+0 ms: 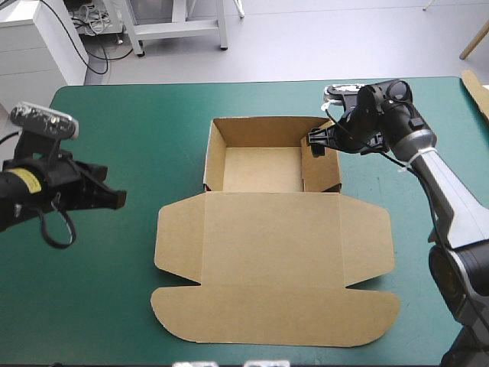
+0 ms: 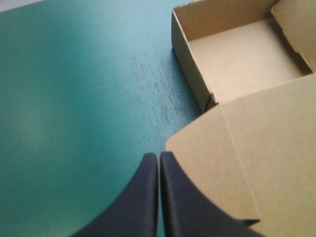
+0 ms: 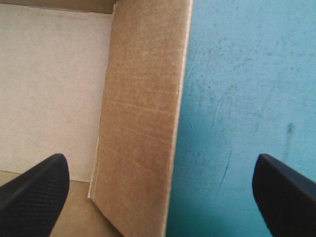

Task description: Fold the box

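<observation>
The brown box (image 1: 260,170) lies mid-table as an open tray with raised walls, its lid (image 1: 275,267) flat toward the near edge with side flaps spread. My right gripper (image 1: 317,142) hovers open over the tray's right wall. In the right wrist view that wall (image 3: 143,123) stands between the spread black fingers of the right gripper (image 3: 160,163), the tray floor (image 3: 49,84) to one side. My left gripper (image 1: 119,199) is shut, off to the lid's left, holding nothing. In the left wrist view the left gripper (image 2: 159,165) points past the lid's side flap (image 2: 237,163) toward the tray (image 2: 242,54).
Another piece of brown board (image 1: 477,90) shows at the table's far right edge. Bare teal-green cover (image 1: 114,290) lies on both sides of the box and between the left gripper and the lid.
</observation>
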Controlling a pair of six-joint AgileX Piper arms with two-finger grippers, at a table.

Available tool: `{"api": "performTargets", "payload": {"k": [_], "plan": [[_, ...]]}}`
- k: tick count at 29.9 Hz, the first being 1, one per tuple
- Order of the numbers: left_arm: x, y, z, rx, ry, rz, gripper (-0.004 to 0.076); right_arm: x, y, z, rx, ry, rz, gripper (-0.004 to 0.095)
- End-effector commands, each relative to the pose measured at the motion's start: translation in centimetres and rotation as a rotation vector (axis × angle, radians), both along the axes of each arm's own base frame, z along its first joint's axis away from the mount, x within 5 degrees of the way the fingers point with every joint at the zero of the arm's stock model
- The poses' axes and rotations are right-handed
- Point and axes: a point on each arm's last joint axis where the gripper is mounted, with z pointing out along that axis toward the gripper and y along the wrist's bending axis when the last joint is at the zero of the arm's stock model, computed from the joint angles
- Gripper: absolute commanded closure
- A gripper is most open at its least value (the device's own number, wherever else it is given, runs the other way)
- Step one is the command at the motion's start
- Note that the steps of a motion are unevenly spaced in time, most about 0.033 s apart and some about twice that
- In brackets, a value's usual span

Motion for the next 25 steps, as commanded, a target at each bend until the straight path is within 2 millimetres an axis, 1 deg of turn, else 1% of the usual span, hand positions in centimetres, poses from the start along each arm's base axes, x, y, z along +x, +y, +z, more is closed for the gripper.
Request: {"api": "performTargets", "payload": {"k": [1,4,8,12,14,15,17,20,21,22,25], "plan": [[-2.6,0.8,-1.1,-0.006,0.012,-0.005,0.0731,0.6,-0.1,0.4,0.013,-0.045,-0.006,-0.0018],[-3.9,1.2,-2.6,0.001,0.024,-0.007,0.0731,1.5,0.0,-1.1,-0.011,-0.014,0.000,-0.0017],[-5.5,1.7,-4.3,-0.003,0.038,-0.013,0.0731,2.3,-0.1,-2.5,-0.016,0.005,-0.007,-0.0018],[-7.1,1.9,-5.6,-0.032,0.045,-0.030,0.0731,2.6,0.0,-3.1,-0.021,0.015,-0.002,-0.0013],[-7.7,2.0,-6.0,-0.044,0.048,-0.035,0.0731,2.6,0.0,-3.2,-0.021,0.017,-0.002,0.0033],[-7.9,2.0,-6.1,-0.049,0.046,-0.038,0.0731,2.6,0.0,-3.2,-0.021,0.017,-0.004,0.0088],[-8.2,2.1,-6.2,-0.052,0.043,-0.039,0.0731,2.7,0.0,-3.1,-0.018,0.014,-0.006,0.0278],[-8.4,2.2,-6.2,-0.053,0.040,-0.039,0.0732,2.7,0.0,-3.0,-0.021,0.010,0.001,0.0788],[-8.4,2.2,-6.2,-0.052,0.042,-0.039,0.0731,2.7,0.0,-2.9,-0.022,0.010,0.003,0.0921],[-8.4,2.2,-6.2,-0.050,0.042,-0.038,0.0731,2.6,0.0,-2.9,-0.023,0.014,0.003,0.0909],[-8.4,2.2,-6.2,-0.049,0.041,-0.038,0.0731,2.5,0.0,-3.0,-0.031,0.034,0.009,0.0929]]}}
